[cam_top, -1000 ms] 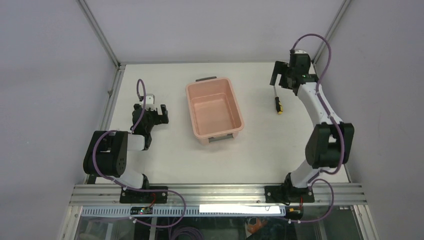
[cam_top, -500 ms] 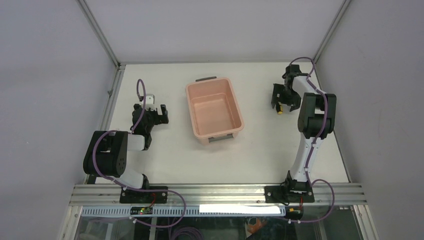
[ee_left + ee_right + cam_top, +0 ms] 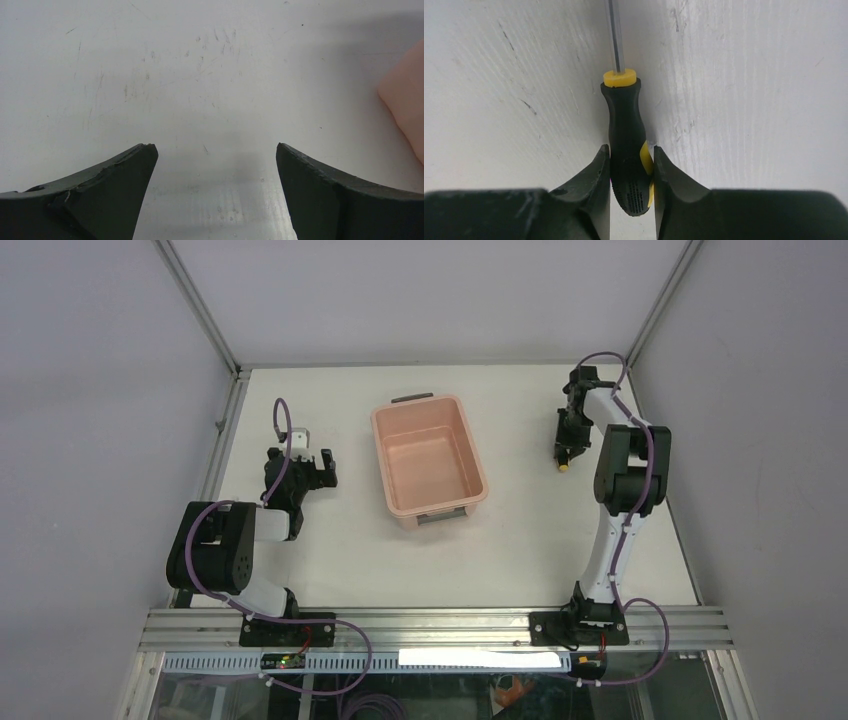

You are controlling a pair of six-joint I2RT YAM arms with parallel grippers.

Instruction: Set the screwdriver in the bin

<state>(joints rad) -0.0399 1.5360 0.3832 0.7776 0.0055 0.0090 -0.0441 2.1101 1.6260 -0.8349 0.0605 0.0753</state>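
Table (image 3: 330,560): white, scuffed surface that carries everything else, with both arm bases at its near edge
Bin (image 3: 430,460): salmon-pink tub near the middle of the table, slightly toward the far side, a grey handle at each short end; nothing lies inside it, and one rounded pink corner shows at the right edge of the left wrist view (image 3: 407,95)
Right arm (image 3: 625,480): folded upward at the right side of the table, wrist turned down toward the surface, well to the right of the bin
Left arm (image 3: 225,550): folded low at the left side of the table, well apart from the bin
Right gripper (image 3: 567,445): down at the table; in its wrist view (image 3: 630,150) the two fingers are pressed against either side of the black handle near its butt end, so the jaws are clamped on the tool
Left gripper (image 3: 318,465): jaws spread wide apart with only bare table between them (image 3: 214,146)
Screwdriver (image 3: 624,125): on the table to the right of the bin and outside it, black handle with yellow collar, thin metal shaft pointing away from the fingers; only its yellow-tipped near end shows from above (image 3: 563,467)
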